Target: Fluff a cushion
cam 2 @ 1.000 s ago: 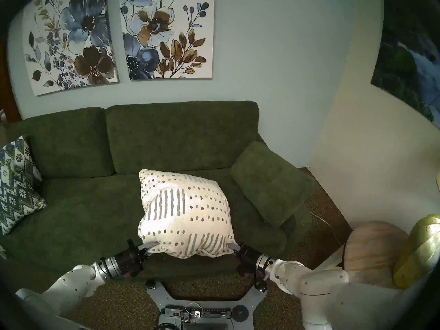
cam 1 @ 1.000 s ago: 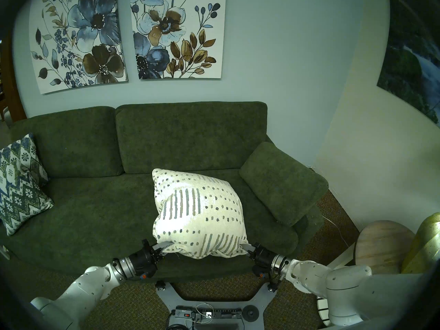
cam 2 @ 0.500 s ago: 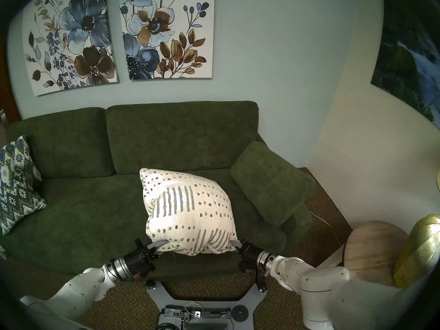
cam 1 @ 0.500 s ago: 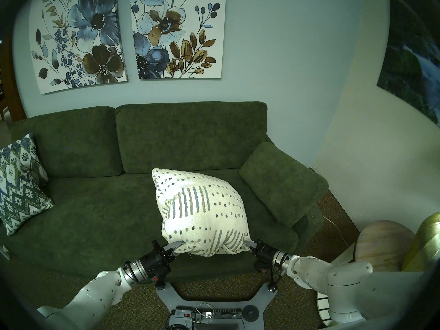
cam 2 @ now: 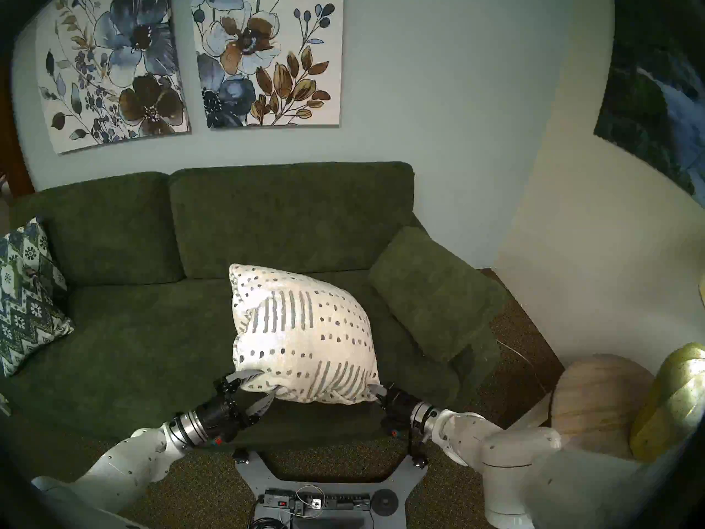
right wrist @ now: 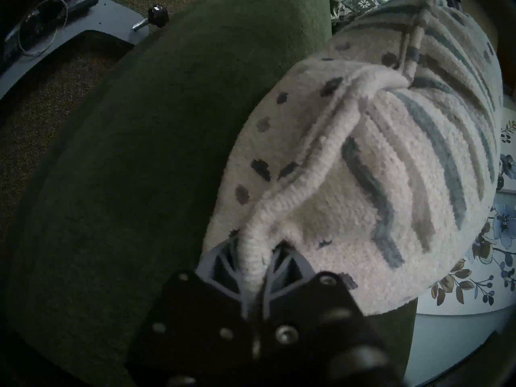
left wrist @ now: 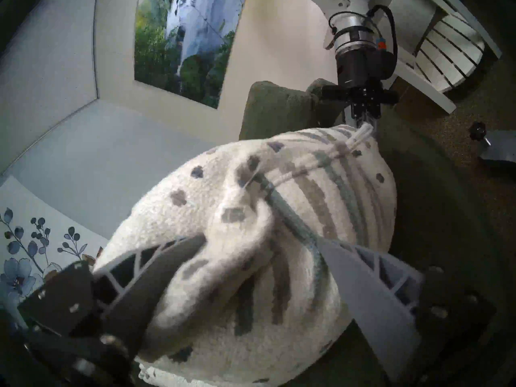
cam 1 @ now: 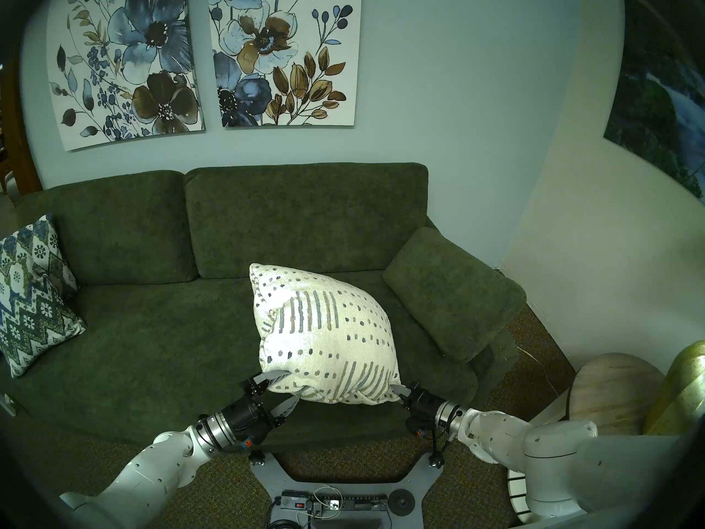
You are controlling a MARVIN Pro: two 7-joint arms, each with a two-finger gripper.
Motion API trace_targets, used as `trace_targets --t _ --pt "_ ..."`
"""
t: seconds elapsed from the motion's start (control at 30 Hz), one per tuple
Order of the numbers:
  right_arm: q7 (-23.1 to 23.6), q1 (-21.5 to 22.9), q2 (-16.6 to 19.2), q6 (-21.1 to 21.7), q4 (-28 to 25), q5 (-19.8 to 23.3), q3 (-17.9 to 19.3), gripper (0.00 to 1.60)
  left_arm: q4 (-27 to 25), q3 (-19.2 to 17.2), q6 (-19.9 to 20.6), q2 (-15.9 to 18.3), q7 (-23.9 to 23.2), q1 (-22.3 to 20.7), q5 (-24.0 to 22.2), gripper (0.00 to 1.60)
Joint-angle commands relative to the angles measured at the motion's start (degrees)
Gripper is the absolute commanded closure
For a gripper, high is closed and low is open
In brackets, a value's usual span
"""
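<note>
Cushion (cam 1: 328,333) position: at the seat of the green sofa (cam 1: 152,326), right of centre, tilted so its far corner points up toward the backrest and its near edge faces the robot. Whether the underside touches the seat cannot be told. That near edge runs side to side between the two arms and is bunched and puckered. A blue-green zigzag pillow (cam 1: 34,295) leans at the sofa's far left, well apart. A loose green bolster (cam 1: 454,291) lies to the cushion's right, near but not touching in the head views.

The right gripper (cam 1: 398,390) is clamped on the near right corner; the right wrist view shows the piped edge (right wrist: 252,263) pinched between its two closed fingers. This corner alone is held.

The left gripper (cam 1: 280,389) stands wide. Its two fingers straddle the near left corner, one above the fabric and one below. In the left wrist view the cushion bulges between the spread fingers (left wrist: 363,283), touching both without being pinched.

Governing relation: the cushion lies directly ahead of both grippers, its near edge spanning from one to the other. The left gripper is the free one and sits at the corner it would regrip. Judged step: a release between squeezes. Risk: with one corner held, the cushion may sag to the left.
</note>
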Motion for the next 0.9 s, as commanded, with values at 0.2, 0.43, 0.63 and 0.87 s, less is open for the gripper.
trace_targets --t 0.2,0.43,0.63,0.87 --pt "0.54 0.39 -0.30 0.03 -0.24 0.11 0.33 1.60 -5.68 -0.12 -0.91 1.28 3.74 3.45 -0.48 0.00" --pt "1.11 0.63 -0.66 0.00 -0.43 0.19 0.61 1.60 -10.11 -0.20 -2.39 2.51 3.16 5.61 -0.63 0.00" --pt "1.50 0.72 -0.47 -0.08 -0.41 0.28 0.87 1.60 -12.87 -1.51 -2.67 4.74 1.99 7.34 -0.97 0.00" --pt "1.93 0.77 -0.64 -0.19 -0.60 0.32 1.10 1.60 -16.67 -3.95 -2.67 6.97 1.71 8.31 -1.88 0.00"
